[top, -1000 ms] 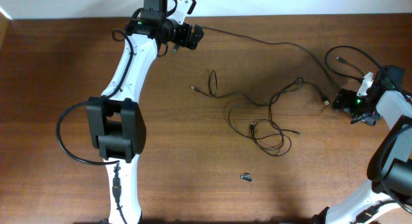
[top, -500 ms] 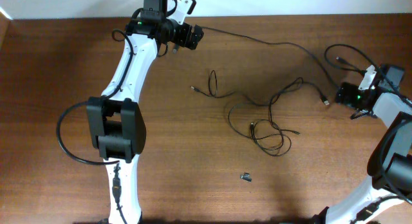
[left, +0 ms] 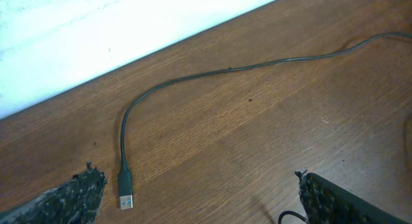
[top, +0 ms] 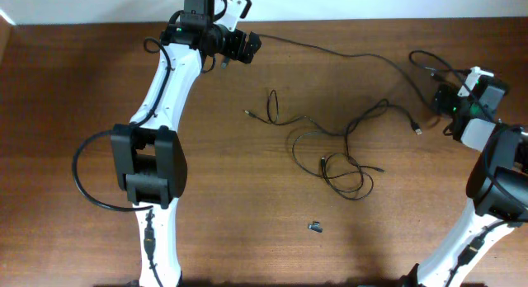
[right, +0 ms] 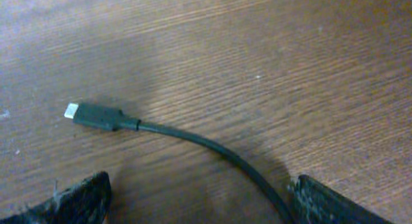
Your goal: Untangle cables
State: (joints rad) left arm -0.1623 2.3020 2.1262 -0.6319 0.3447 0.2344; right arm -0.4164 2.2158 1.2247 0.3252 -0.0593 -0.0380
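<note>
1. We see the cables [top: 338, 159] lying on the brown wooden table [top: 82, 89]. Most sit in a loose tangle near its middle, with a small narrow loop [top: 273, 105] at the tangle's left side.
2. One long cable [top: 355, 56] runs from the far edge, by the left gripper, across toward the right side of the table.
3. The left gripper [top: 252, 46] sits at the far edge with its jaws spread fully wide, and we see nothing held in it.
4. In the left wrist view a USB plug [left: 125, 192] lies flat on the wood between the fingers [left: 77, 195], just beside one of them and not touching it.
5. The right gripper [top: 437, 99] is at the table's right side, also spread wide and gripping nothing.
6. In the right wrist view a small plug [right: 90, 114] lies on the wood beyond the left finger's tip. Its cord curves toward the opposite pad, and we cannot tell whether it touches.
7. A small dark piece [top: 315, 228] lies alone nearer the front edge, apart from the tangle.
</note>
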